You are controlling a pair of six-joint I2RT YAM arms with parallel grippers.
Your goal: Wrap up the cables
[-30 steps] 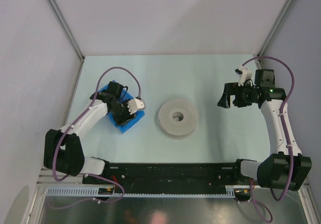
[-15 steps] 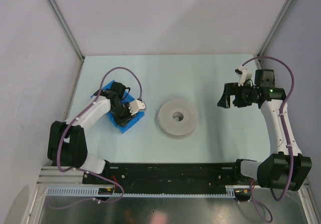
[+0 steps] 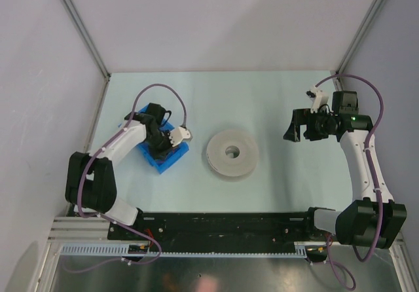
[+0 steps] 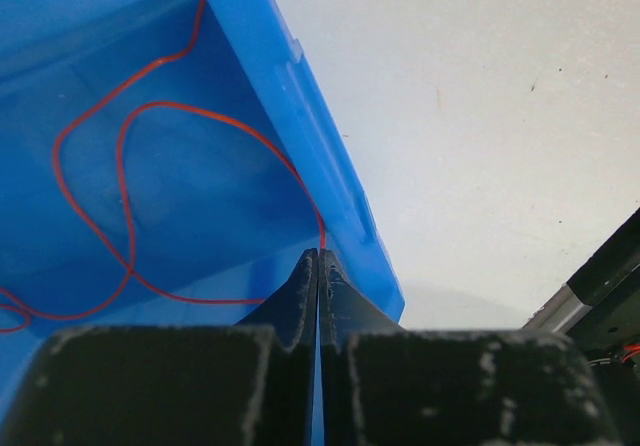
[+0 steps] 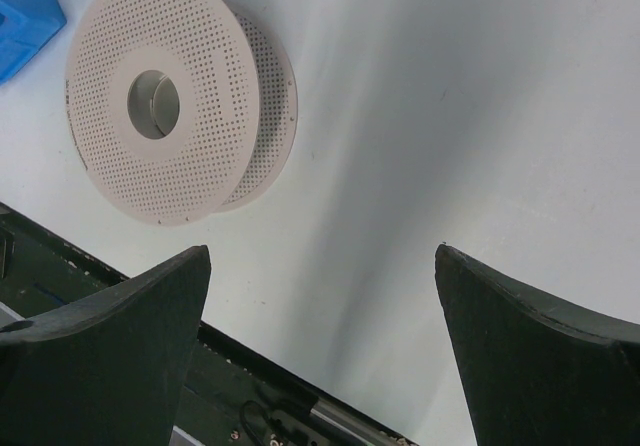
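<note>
Red and thread-thin, the wire lies in loose loops on the floor of the blue bin, which sits toward the left edge of the bench, about midway from near edge to far. One strand climbs the bin wall straight to my left gripper. Its fingers are pressed together, and the wire vanishes between the tips, so I read that as a pinch on the wire. The grey-white perforated spool lies flat at the centre of the bench, well apart from the bin, with no wire on it that I can see. My right gripper hangs near the right edge with its fingers spread wide and nothing between them. I judge the wrapping has not begun: the wire has to come out of the bin, reach the spool and go around it.
</note>
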